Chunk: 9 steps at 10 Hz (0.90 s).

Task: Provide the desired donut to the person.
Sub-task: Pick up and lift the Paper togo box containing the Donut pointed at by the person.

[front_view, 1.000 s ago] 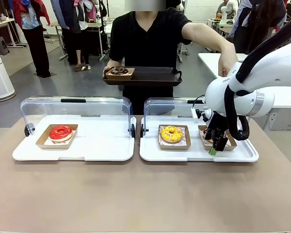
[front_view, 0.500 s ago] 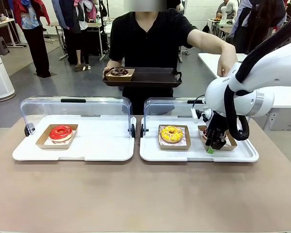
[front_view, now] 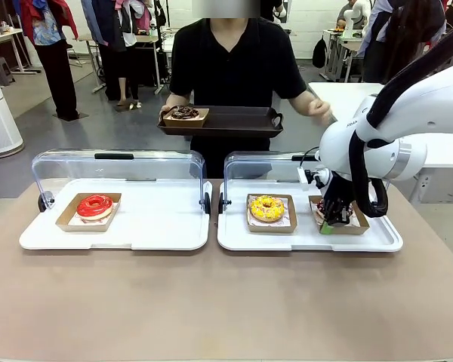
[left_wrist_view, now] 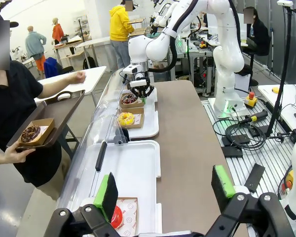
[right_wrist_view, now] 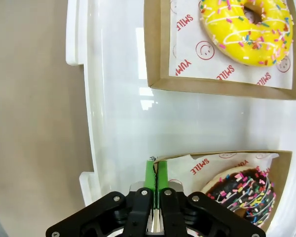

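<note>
Right hand (right_wrist_view: 153,169): pads pinched narrow over the near corner of the cardboard box (right_wrist_view: 217,154) that holds the chocolate sprinkled donut (right_wrist_view: 239,190). As far as I can tell the box's thin wall sits between the pads, though the paper liner starts right beside it and may be caught too. The box rests flat in the white tray (right_wrist_view: 118,123), just beside the yellow donut (right_wrist_view: 246,29). Judging by where I am clamped, the sprinkled one is the donut wanted.

Left hand (left_wrist_view: 164,187): spread wide and holding nothing, held high off beyond the left end of the other tray, the one with the red donut (left_wrist_view: 117,217).

The person (front_view: 234,60) stands at the far side of the tabletop (front_view: 211,302). One hand props the dark tray (front_view: 241,121) level, and it already carries one boxed donut. The other hand (front_view: 317,109) is raised in the air.

Risks from here:
- The grip is on one corner only, so the load hangs off to the side. On lift the wall may fold or slip out of the pads, or the box may tip so the donut slides toward its far end.
- If I hold the liner rather than the wall, the paper comes up alone.
- The clear lid (front_view: 264,162) stands open behind the white tray, directly between me and the person — too low a carry would clip it.
- A sideways drag would nudge the yellow donut's box.
- The dark tray is held by one hand; a heavy set-down near its free end could tilt it, and the raised hand is close to my likely path.
</note>
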Each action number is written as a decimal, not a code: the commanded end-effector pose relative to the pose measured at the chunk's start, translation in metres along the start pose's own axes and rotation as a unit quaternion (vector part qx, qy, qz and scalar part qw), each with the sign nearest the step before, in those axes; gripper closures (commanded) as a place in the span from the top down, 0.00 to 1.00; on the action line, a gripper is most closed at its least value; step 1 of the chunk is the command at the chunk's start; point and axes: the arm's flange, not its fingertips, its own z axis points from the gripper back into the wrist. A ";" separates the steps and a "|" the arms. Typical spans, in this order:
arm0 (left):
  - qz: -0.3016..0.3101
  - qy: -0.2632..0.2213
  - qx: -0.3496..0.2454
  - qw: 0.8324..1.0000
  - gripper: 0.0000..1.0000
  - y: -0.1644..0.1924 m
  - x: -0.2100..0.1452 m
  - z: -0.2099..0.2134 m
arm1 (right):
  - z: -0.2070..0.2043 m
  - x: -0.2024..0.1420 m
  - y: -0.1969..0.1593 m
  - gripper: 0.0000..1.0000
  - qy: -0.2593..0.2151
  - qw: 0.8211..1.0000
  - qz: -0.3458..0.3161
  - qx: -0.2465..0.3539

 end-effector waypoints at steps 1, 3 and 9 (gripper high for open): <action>-0.002 -0.005 0.000 1.000 1.00 -0.001 0.002 0.002 | -0.003 0.000 -0.007 0.00 0.000 1.000 -0.007 0.009; -0.002 -0.005 0.000 1.000 1.00 -0.001 0.002 0.002 | -0.003 0.000 -0.007 0.00 0.001 1.000 -0.010 0.011; -0.002 -0.005 0.000 1.000 1.00 -0.001 0.002 0.002 | 0.117 0.057 0.064 0.00 0.095 0.988 -0.112 0.047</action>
